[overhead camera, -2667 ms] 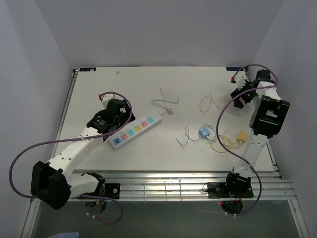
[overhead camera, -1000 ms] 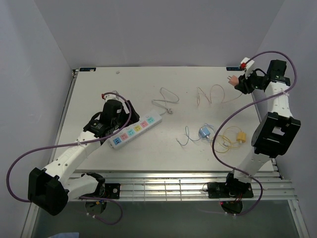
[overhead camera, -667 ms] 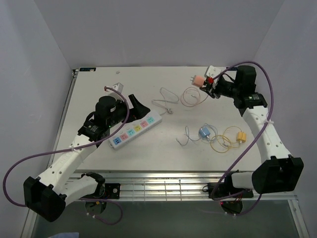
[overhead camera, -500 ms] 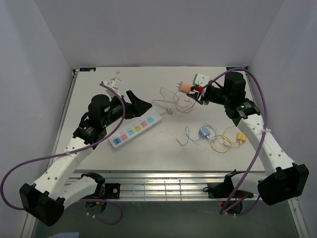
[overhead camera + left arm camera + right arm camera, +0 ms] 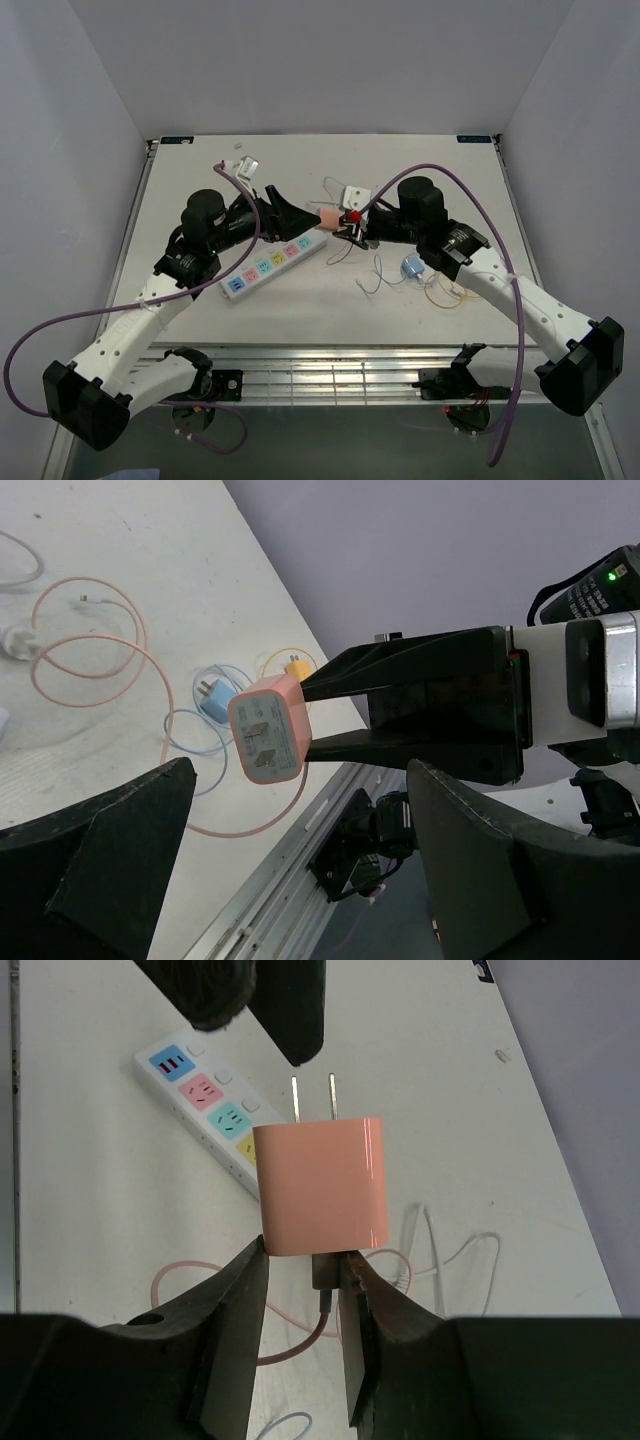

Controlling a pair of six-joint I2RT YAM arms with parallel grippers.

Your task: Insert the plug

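The right end effector [image 5: 345, 223] is closed narrowly on the cable end of the pink plug [image 5: 326, 218]. It holds the plug in the air over the middle of the counter [image 5: 200, 170], prongs aimed at the left end effector [image 5: 292, 215], which stands wide open just beside it, gripping nothing. The white power strip [image 5: 273, 260] lies diagonally on the counter, left of the middle.

In the right wrist view, the pink charger plug [image 5: 320, 1185] is covering the power strip [image 5: 205, 1100] toward its 5 o'clock end, and the left gripper [image 5: 252, 1035] is running off the frame at 12 o'clock. The plug's prongs [image 5: 297, 1100] are showing too small to tell from above.
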